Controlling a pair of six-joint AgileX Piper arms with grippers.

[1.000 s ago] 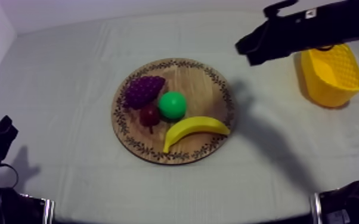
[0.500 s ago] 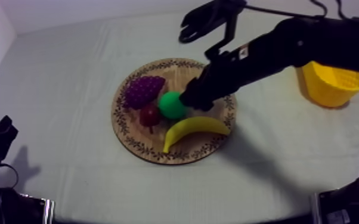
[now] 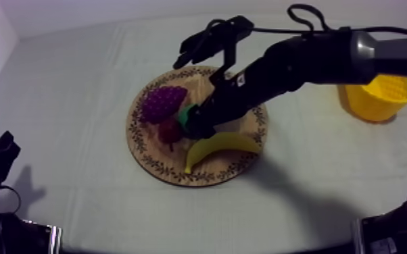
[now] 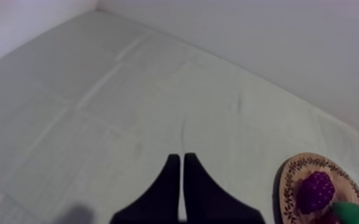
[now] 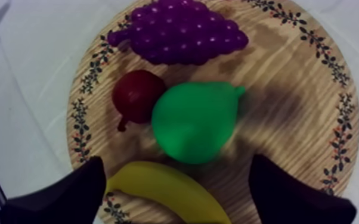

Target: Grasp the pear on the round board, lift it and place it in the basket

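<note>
The green pear lies on the round wooden board, between the small red fruit, the purple grapes and the banana. My right gripper hangs just above the pear, open, one black finger at each side, nothing held. In the top view the right gripper covers most of the pear. The yellow basket stands at the far right. My left gripper is shut on nothing, low at the left, away from the board.
In the top view the grapes, the red fruit and the banana crowd round the pear on the board. The right arm stretches from the basket side across the board. Bare cloth lies to the left and front.
My right arm has swung from beside the basket to over the board and come down on the pear. Its fingers have spread apart. The left arm has not moved.
</note>
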